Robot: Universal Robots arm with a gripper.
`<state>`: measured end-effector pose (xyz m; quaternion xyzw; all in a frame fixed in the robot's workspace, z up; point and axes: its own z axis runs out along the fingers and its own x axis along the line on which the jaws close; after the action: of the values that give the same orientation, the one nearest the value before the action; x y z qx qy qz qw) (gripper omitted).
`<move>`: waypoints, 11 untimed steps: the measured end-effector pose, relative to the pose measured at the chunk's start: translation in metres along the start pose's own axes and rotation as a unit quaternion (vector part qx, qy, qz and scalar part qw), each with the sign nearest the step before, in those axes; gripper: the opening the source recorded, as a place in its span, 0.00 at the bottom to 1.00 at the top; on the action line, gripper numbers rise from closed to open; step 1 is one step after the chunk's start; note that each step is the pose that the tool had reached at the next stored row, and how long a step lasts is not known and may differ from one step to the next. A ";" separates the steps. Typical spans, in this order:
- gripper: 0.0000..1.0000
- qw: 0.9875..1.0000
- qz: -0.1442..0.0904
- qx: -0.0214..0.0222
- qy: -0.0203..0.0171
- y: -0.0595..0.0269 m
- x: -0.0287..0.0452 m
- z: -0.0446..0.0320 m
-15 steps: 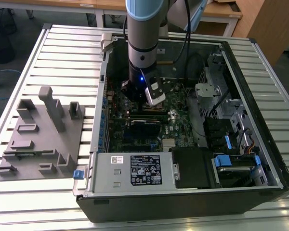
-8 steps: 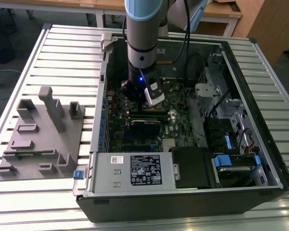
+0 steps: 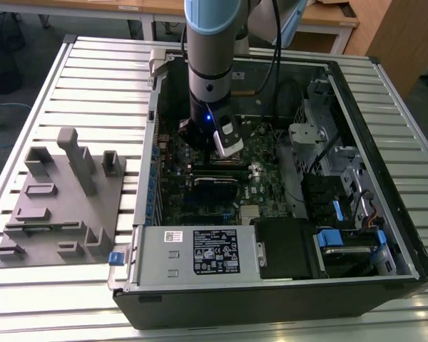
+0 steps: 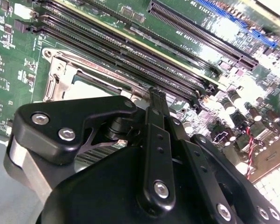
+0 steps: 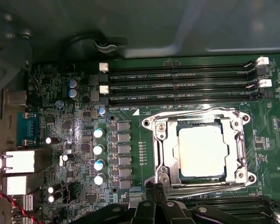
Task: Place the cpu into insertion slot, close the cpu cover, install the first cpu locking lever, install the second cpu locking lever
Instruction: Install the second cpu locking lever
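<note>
While upright, arm (image 3: pixel 210 71) over motherboard (image 3: pixel 221 189), gripper (image 5: pixel 155 189) beside cpu cover (image 5: pixel 200 151)

Slatted metal table (image 3: pixel 93 78), computer case (image 3: pixel 271 292) (open), grey fixture (image 3: pixel 57 206)

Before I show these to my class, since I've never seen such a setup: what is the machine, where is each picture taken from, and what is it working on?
It is one robot arm reaching down into an open computer case that lies on a slatted table. The exterior view looks on from off the arm; both wrist views come from cameras riding near its wrist. Beside the case, on the exterior view's left, sits a grey holder. In the first wrist view the cpu lies in its socket on the green motherboard, with the cpu cover framing it. The gripper sits at the socket's edge, fingers together, and nothing can be seen held between them.
</note>
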<state>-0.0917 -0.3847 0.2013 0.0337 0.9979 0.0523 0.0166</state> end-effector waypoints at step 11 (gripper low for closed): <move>0.10 1.000 0.000 -0.011 0.001 -0.0006 0.0003 0.0037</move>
<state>-0.0920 -0.3848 0.1976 0.0339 0.9973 0.0634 0.0163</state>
